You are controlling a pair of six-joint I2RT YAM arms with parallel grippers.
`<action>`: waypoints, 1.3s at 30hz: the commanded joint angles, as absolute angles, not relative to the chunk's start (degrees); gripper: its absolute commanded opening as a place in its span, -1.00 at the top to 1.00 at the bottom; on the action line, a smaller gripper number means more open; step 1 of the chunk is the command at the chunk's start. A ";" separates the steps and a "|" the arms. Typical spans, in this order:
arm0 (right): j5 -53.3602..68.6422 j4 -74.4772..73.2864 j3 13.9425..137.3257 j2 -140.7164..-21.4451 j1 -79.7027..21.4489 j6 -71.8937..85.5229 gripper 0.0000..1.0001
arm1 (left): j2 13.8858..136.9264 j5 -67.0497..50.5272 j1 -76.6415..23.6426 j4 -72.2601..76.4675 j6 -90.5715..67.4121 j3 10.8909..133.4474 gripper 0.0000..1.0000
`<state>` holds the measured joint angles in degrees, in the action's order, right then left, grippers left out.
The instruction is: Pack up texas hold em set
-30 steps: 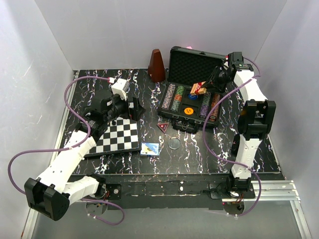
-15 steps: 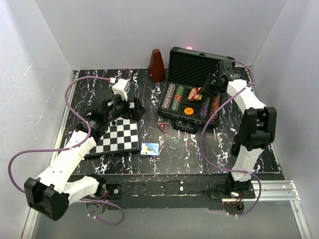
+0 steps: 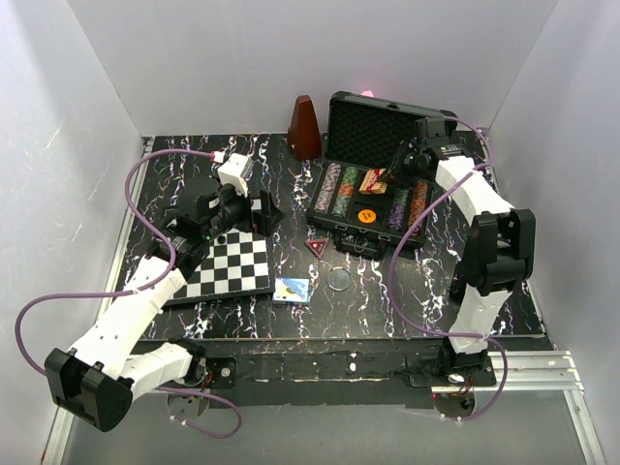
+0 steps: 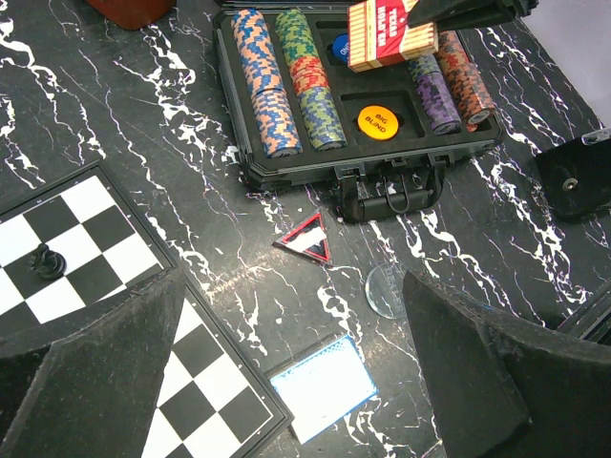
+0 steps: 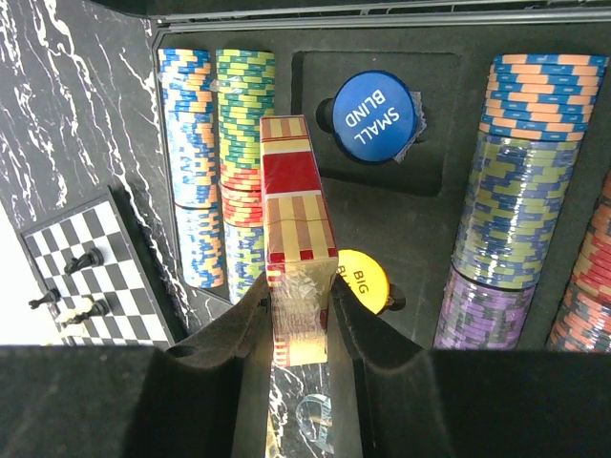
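The black case (image 3: pixel 373 126) stands open at the back right, its foam-lined lid upright. Rows of striped chips (image 4: pixel 267 81) fill its sides, with a blue SMALL BLIND button (image 5: pixel 374 116) and an orange BIG BLIND button (image 4: pixel 378 121) in the middle pockets. My right gripper (image 5: pixel 299 305) is shut on a red-and-cream card box (image 5: pixel 296 210) and holds it above the case's middle (image 3: pixel 373 180). A blue card box (image 4: pixel 322 386) lies on the table by the chessboard's corner, under my open left gripper (image 4: pixel 305 382), which holds nothing.
A clear round disc (image 4: pixel 387 289) and a red triangular piece (image 4: pixel 307 239) lie on the table in front of the case. The chessboard (image 3: pixel 231 266) with a black pawn (image 4: pixel 46 260) is at the left. A brown metronome (image 3: pixel 304 128) stands left of the lid.
My right gripper has carried the red-and-cream card box slightly leftward, over the case's middle. The left arm has stayed put.
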<state>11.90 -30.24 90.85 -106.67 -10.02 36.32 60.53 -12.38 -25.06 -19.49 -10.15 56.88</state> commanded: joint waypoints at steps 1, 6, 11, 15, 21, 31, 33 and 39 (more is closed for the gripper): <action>12.04 -29.78 94.21 -109.68 -10.11 36.13 0.97 | 58.80 -10.99 -25.66 -19.51 -9.14 58.45 -0.96; 10.82 -29.28 95.54 -111.45 -10.20 35.95 0.97 | 58.71 -10.99 -26.10 -19.42 -8.97 58.45 -0.96; 10.46 -31.19 98.34 -113.46 -10.11 35.68 0.97 | 58.71 -10.90 -26.10 -19.42 -8.96 58.36 -0.96; 10.20 -31.82 99.49 -114.96 -10.02 35.24 0.97 | 58.80 -10.99 -26.10 -19.25 -8.96 58.36 -0.96; 11.16 -29.18 98.62 -113.29 -9.32 36.47 0.97 | 58.98 -11.07 -26.19 -19.16 -8.96 58.18 -0.96; 13.45 -31.11 100.63 -110.92 -8.35 36.65 0.97 | 59.15 -11.34 -26.19 -19.07 -9.05 58.27 -0.96; 13.62 -31.64 100.98 -110.92 -8.17 36.65 0.97 | 59.33 -11.43 -26.19 -19.07 -9.14 58.18 -0.96; 14.50 -31.55 100.46 -109.78 -7.82 36.65 0.97 | 59.24 -11.51 -26.19 -18.98 -9.14 58.18 -0.96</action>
